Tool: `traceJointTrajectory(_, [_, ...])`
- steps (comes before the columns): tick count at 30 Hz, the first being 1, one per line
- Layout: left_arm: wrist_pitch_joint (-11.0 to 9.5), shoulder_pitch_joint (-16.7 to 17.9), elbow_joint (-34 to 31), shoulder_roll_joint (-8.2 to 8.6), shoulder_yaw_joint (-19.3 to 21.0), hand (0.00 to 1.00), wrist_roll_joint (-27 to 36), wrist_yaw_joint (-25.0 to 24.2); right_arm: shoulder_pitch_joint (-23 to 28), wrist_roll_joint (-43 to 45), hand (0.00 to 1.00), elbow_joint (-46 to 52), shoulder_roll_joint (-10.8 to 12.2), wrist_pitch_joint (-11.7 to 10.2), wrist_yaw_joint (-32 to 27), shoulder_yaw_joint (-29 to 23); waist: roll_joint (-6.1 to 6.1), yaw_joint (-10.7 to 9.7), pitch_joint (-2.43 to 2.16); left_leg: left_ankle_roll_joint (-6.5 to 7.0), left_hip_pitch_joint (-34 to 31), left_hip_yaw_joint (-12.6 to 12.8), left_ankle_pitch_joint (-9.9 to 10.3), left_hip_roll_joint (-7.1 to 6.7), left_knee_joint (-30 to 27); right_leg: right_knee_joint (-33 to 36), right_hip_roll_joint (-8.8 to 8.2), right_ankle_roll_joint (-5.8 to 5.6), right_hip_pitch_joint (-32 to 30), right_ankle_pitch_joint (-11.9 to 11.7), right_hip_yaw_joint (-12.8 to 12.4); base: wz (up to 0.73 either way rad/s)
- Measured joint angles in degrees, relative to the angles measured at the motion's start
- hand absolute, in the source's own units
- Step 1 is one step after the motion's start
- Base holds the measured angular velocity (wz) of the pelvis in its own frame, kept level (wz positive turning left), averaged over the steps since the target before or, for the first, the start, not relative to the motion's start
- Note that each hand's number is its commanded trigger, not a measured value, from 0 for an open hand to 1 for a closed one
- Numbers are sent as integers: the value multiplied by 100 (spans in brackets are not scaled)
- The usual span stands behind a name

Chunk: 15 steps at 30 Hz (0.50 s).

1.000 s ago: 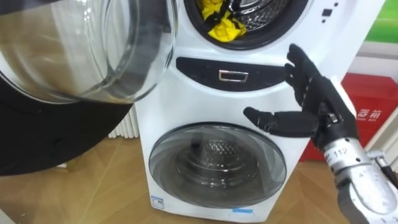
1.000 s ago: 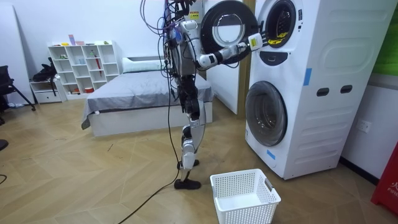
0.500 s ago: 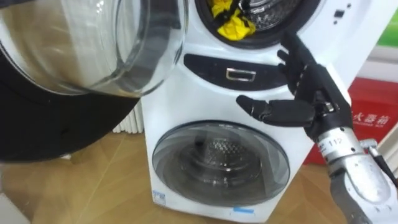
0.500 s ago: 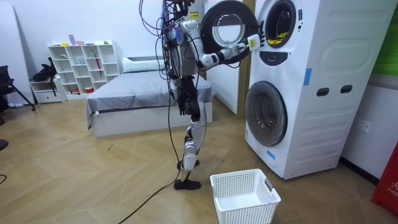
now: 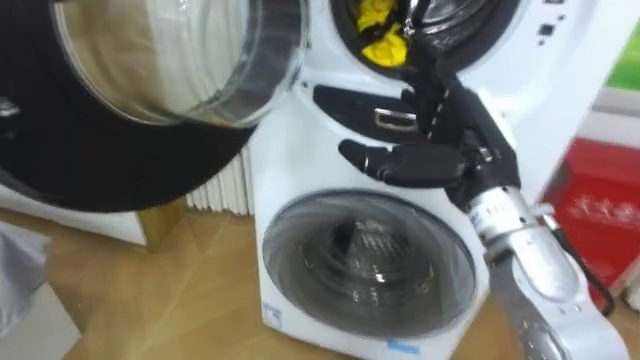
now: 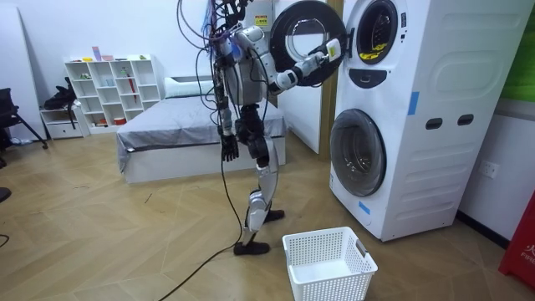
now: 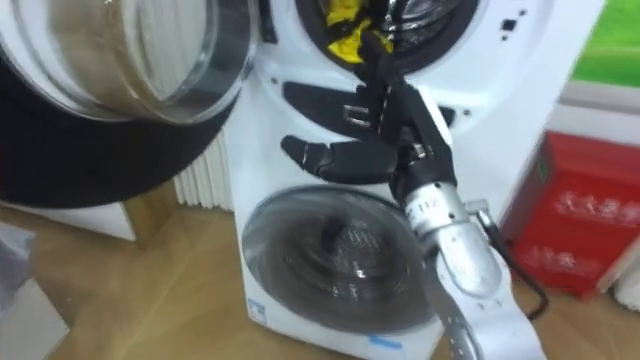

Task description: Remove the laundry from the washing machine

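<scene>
Standing on wood floor before stacked washers, basket nearby.

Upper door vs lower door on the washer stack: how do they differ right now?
The upper door is swung wide open; the lower door is shut. The upper door's drum holds yellow clothes; through the lower door only bare metal shows. Both are round with glass windows, in one white washing machine.
</scene>
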<state>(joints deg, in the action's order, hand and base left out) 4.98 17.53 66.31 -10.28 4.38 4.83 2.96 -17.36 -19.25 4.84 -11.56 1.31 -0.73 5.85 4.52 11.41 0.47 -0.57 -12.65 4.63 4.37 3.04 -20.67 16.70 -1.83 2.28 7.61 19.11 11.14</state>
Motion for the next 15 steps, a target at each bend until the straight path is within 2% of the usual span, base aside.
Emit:
traceJointTrajectory(1, [-1, -71, -29, 3, -6, 0, -1, -44, 0, -70, 0, 2, -4, 1, -15, -2, 61, -35, -23, 60, -5, 41, 34, -95, -3, 3, -95, -73, -4, 10, 24, 11])
traceJointTrajectory(2, [-1, -126, -31, 3, -4, 0, -6, -75, 1, -64, 0, 2, -13, 2, -27, -9, 78, -58, -34, 80, 8, 86, 54, -132, -30, 3, -148, -102, -1, 25, 65, 14])
traceJointTrajectory(3, [-3, -272, -38, 2, 0, 0, -4, -107, 2, -58, 0, 3, -37, 2, -57, -32, 91, -122, -39, 165, 27, 100, 152, -231, -131, 14, -267, -156, 36, 58, 154, 14])
traceJointTrajectory(4, [-5, -404, -61, -7, -1, 0, 36, -108, 1, -57, 0, 13, -41, 3, -62, -31, 110, -151, -63, 220, 36, 139, 295, -333, -225, 140, -387, -238, 76, 118, 166, 9])
traceJointTrajectory(5, [-12, -482, -77, -10, -3, 0, 95, -105, 0, -63, 0, 22, -46, 2, -63, -32, 102, -169, -65, 256, 51, 152, 358, -379, -268, 291, -448, -286, 64, 155, 145, 6])
traceJointTrajectory(6, [-38, -652, -99, -20, -17, 0, 188, -89, 1, -60, 0, 27, -69, 4, -100, -31, 51, -214, -32, 318, 145, 164, 459, -474, -285, 861, -595, -333, -92, 180, 130, 13])
traceJointTrajectory(7, [-101, -745, -100, -78, -60, 0, 252, -56, 2, -60, 0, 29, -72, 7, -156, -28, 71, -287, -2, 384, 311, 176, 491, -585, -166, 1567, -793, -402, -311, 142, 117, 22])
traceJointTrajectory(8, [-139, -801, -102, -116, -89, 0, 250, -29, 2, -60, 0, 31, -77, 7, -176, -30, 90, -330, 7, 420, 390, 217, 506, -641, -99, 1899, -890, -476, -400, 84, 111, 32])
traceJointTrajectory(9, [-186, -933, -122, -158, -113, 0, 248, 54, 3, -59, 0, 39, -132, 3, -210, -50, 119, -415, 18, 504, 590, 368, 558, -703, 0, 2418, -1040, -557, -554, -115, 83, 27])
traceJointTrajectory(10, [-226, -1023, -138, -163, -131, 0, 248, 121, 8, -49, 0, 33, -210, 4, -224, -55, 106, -467, 17, 558, 825, 322, 597, -763, 152, 2815, -1086, -580, -668, -430, -8, 24])
traceJointTrajectory(11, [-254, -1016, -147, -162, -137, 0, 244, 139, 20, -23, 0, 34, -237, 2, -221, -72, 70, -493, 20, 579, 942, 270, 621, -769, 221, 2964, -1083, -575, -705, -629, -24, 10])
traceJointTrajectory(12, [-266, -1076, -235, -174, -132, 0, 221, 156, 58, 68, 0, 33, -257, 1, -183, -121, -23, -526, 28, 595, 1132, 148, 648, -738, 347, 3107, -1004, -527, -833, -622, -40, 4])
traceJointTrajectory(13, [-310, -1143, -238, -192, -133, 0, 230, 159, 60, 115, 0, 34, -268, 3, -138, -183, -79, -532, 17, 595, 1200, 99, 667, -641, 424, 3034, -841, -487, -1078, -334, -52, 5])
traceJointTrajectory(14, [-322, -1182, -237, -196, -135, 0, 229, 159, 63, 111, 0, 31, -277, 7, -111, -217, -119, -532, 16, 592, 1220, 61, 666, -580, 468, 2887, -726, -470, -1224, -235, -21, 9])
traceJointTrajectory(15, [-357, -1291, -222, -202, -190, 0, 239, 159, 62, 102, 0, 32, -314, 9, -110, -252, -153, -531, 10, 587, 1256, 9, 667, -507, 535, 2392, -557, -435, -1490, -180, 41, 16])
